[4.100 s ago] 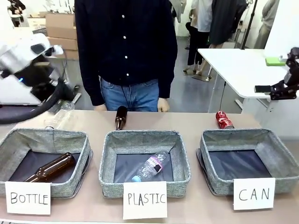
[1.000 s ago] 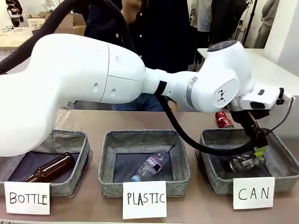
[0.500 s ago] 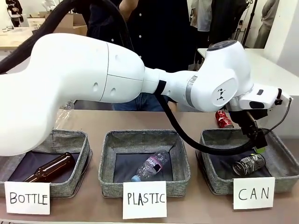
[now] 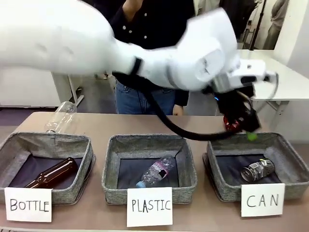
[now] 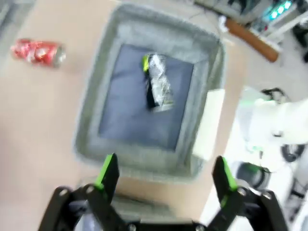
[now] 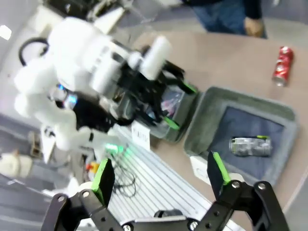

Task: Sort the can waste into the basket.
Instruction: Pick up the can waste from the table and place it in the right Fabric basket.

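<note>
The dark grey-black can (image 4: 257,169) lies on its side in the grey basket (image 4: 213,146) behind the white "CAN" sign (image 4: 262,200). My left gripper (image 4: 244,123) hangs blurred above the basket's far rim, open and empty. In the left wrist view the left gripper (image 5: 165,175) stands high above the basket (image 5: 95,113), with the dark can (image 5: 159,88) inside it and the red dented can (image 5: 38,51) on the table beside it. The red can (image 4: 230,125) lies behind the basket, partly hidden by the gripper. My right gripper (image 6: 160,175) is open, well above the table.
The "PLASTIC" basket (image 4: 111,159) holds a clear bottle (image 4: 154,172). The "BOTTLE" basket (image 4: 86,153) holds a brown bottle (image 4: 53,173). Another clear bottle (image 4: 60,116) lies on the table at the far left. A person stands at the far edge.
The left gripper let the dark can drop into the CAN basket, which was empty earlier. Since then the left arm has risen and pulled back toward the left.
</note>
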Action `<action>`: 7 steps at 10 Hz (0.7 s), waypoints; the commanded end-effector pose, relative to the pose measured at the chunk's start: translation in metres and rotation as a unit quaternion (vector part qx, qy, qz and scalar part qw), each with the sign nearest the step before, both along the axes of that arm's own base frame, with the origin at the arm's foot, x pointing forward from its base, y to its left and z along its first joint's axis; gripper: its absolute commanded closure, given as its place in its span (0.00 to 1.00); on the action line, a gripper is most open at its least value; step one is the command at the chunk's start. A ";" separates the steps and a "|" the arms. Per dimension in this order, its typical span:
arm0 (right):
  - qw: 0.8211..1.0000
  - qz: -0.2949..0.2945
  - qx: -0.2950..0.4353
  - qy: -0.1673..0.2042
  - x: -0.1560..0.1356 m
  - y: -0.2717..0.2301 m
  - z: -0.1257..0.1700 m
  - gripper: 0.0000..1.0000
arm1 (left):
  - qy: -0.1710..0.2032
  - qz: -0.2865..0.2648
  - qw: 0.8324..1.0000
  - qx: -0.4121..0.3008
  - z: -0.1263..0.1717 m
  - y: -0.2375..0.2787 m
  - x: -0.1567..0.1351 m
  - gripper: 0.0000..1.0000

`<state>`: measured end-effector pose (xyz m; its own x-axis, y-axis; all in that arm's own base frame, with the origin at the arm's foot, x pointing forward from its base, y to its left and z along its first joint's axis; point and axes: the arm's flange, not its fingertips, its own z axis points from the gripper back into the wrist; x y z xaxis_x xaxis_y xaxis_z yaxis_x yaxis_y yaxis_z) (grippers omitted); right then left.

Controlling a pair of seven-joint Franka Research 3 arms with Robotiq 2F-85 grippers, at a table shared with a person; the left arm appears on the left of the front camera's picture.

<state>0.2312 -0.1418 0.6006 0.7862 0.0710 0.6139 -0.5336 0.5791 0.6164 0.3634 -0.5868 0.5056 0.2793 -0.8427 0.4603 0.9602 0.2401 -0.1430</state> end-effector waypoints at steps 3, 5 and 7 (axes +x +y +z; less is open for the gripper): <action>0.992 0.111 -0.046 0.041 0.034 0.106 -0.032 0.00 | 0.085 0.196 0.976 -0.038 0.062 0.239 -0.097 0.00; 0.986 0.149 -0.038 0.058 0.037 0.151 -0.052 0.00 | 0.134 0.295 0.933 -0.154 0.062 0.341 -0.101 0.00; 0.991 0.103 0.023 0.081 0.039 0.193 -0.066 0.00 | 0.193 0.369 0.875 -0.248 0.049 0.443 -0.098 0.00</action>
<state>0.2713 0.0292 0.5363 0.8039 0.3424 0.4863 -0.5940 0.4227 0.6845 0.2721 -0.1894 0.5631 0.8650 -0.2067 0.4571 0.4854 0.5753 -0.6584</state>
